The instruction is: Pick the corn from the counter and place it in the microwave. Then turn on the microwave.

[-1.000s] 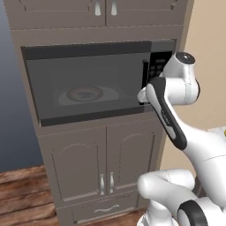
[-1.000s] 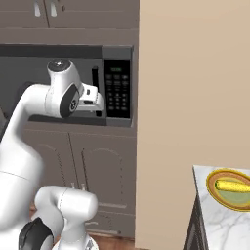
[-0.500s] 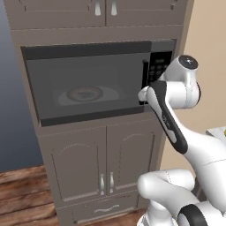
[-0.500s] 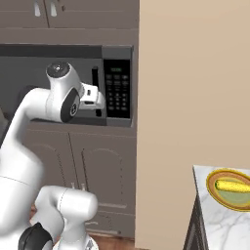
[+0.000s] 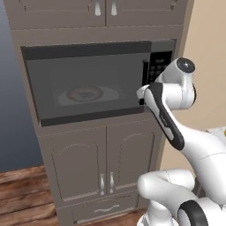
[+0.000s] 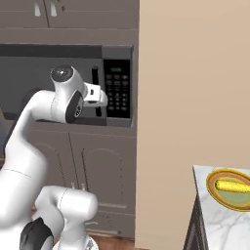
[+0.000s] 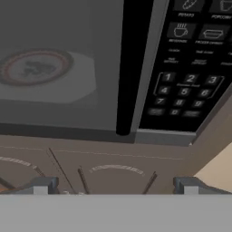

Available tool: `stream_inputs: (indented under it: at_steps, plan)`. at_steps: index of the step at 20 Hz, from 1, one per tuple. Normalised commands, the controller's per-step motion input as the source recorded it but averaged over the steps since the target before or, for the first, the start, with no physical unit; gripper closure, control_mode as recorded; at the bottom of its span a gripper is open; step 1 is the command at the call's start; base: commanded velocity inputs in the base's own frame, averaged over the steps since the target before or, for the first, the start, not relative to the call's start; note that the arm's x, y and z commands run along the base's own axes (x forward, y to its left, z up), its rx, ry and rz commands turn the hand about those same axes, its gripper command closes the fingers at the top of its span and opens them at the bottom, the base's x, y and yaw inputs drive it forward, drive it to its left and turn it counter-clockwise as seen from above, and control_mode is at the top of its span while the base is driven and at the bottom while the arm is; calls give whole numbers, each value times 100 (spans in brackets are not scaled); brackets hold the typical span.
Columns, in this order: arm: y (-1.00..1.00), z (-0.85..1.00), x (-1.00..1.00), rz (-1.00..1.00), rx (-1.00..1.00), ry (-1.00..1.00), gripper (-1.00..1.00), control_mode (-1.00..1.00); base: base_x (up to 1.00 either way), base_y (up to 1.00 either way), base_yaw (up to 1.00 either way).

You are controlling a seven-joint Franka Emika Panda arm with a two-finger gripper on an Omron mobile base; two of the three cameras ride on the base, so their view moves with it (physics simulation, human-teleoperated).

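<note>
The microwave (image 5: 88,84) is built into the cabinet wall, and its dark glass door is closed. A white round plate (image 7: 36,67) shows through the glass. My gripper (image 7: 115,186) is open, close in front of the lower end of the black bar handle (image 7: 131,68), with the keypad (image 7: 190,68) just to its right. In the right base view the gripper (image 6: 100,97) hangs at the handle (image 6: 95,80) with nothing between its fingers. The yellow corn (image 6: 234,186) lies on a round dish on the counter (image 6: 215,219), far to the right of the arm.
Brown panelled cabinet doors (image 5: 101,163) stand below the microwave, and more are above it. A beige wall panel (image 6: 195,97) separates the microwave (image 6: 49,63) from the counter corner. The yellow-rimmed dish (image 6: 217,191) holds the corn. Wooden floor (image 5: 22,190) lies at the lower left.
The arm's upper joint has shifted slightly lower and to the right. The hand stays at the door handle, still open.
</note>
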Motion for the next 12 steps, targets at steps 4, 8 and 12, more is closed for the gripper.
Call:
stream_inputs:
  at_steps: [4, 8, 12]
  plan:
    - [0, 3, 27, 0, 0, -1, -100, -100, 0, 0, 0]
    - [0, 0, 23, 0, 0, 0, -100, -100, 0, 0, 0]
    - [0, 0, 21, 0, 0, 0, -100, -100, 0, 0, 0]
